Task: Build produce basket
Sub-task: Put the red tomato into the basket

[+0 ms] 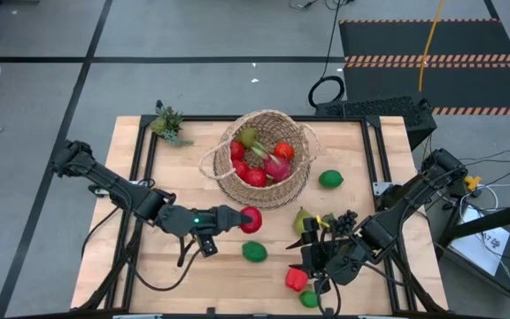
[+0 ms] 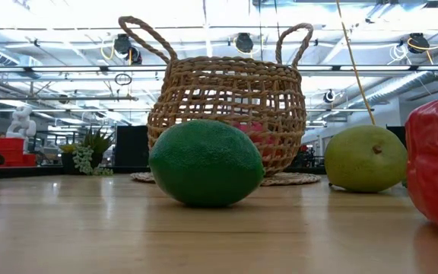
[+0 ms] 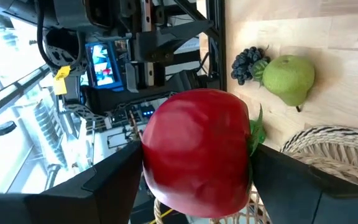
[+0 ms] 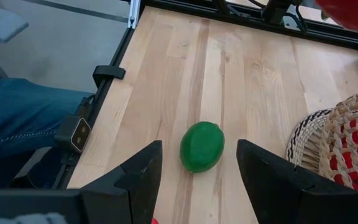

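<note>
Left gripper (image 1: 250, 220) pinches a smooth, round red apple (image 1: 251, 221) at the 6 o'clock side of the basket (image 1: 259, 159). Right gripper (image 4: 194, 171) is spread, with a bumpy green lime (image 4: 202, 146) on the wood table (image 4: 229, 81) ahead. That tan woven basket holds shiny red and green fruit (image 1: 259, 159). A pear (image 3: 289, 79) lies beside dark grapes (image 3: 246, 63).

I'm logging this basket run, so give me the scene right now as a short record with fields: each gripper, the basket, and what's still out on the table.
left gripper: shut on a red apple, just in front of the basket
right gripper: open, empty, near the table's front right
basket: upright, already holds red, orange and green produce
loose on table: three limes, pear, grapes, red pepper
bystander item: small plant at far left corner
</note>
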Tool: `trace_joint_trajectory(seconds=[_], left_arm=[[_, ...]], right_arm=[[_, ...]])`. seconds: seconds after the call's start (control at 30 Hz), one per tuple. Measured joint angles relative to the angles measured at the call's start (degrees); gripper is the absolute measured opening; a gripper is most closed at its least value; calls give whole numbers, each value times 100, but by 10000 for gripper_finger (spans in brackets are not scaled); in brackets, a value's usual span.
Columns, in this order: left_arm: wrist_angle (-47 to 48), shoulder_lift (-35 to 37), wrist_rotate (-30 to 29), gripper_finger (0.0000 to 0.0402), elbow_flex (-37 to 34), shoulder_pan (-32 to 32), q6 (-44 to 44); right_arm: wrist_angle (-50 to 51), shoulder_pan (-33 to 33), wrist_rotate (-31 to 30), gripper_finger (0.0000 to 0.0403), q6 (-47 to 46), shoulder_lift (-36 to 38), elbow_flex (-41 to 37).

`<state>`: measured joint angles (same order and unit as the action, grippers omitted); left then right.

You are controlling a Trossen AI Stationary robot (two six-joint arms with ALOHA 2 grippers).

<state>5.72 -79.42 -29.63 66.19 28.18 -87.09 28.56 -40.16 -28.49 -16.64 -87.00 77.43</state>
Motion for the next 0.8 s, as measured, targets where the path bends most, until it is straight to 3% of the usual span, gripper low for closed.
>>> trace_joint_trajectory(seconds=[0.8], left_arm=[[4,0,4,287,0,0,2369]], right_arm=[[-2,0,4,201,0,0,0]])
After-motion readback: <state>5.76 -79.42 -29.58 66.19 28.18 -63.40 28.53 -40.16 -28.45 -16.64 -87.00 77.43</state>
